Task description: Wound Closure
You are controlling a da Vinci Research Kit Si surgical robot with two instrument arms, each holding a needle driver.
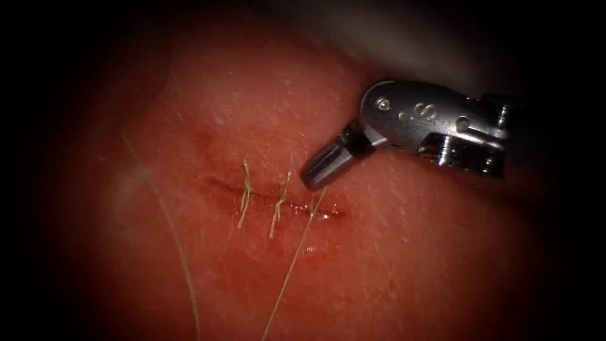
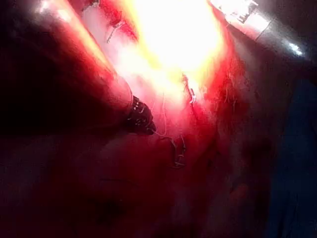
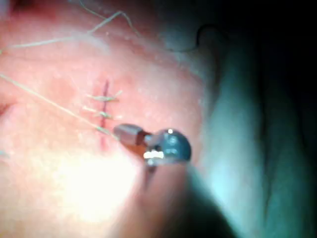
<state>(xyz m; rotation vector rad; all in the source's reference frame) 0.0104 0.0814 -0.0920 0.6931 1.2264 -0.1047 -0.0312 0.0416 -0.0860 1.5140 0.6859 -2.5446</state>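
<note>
The cut [image 1: 271, 201] runs across the tissue [image 1: 391, 252] with two tied stitches [image 1: 245, 192] over it, their short ends standing up. My right tool [image 1: 314, 179] reaches in from the right and rests at the cut's right end. Its jaws are shut on the thread [image 1: 291, 265], which crosses the cut there and trails down towards the front. The right wrist view shows the same jaws [image 3: 119, 133] at the cut's end with the thread [image 3: 49, 101] taut from their tip. My left tool's wrist [image 2: 141, 119] hangs over the tissue beside loose thread [image 2: 173, 146].
A second length of thread [image 1: 173, 243] lies loose on the tissue left of the cut and runs to the front. Red fluid wets the cut line [image 1: 221, 186]. The right arm's shaft [image 2: 257, 22] crosses the left wrist view.
</note>
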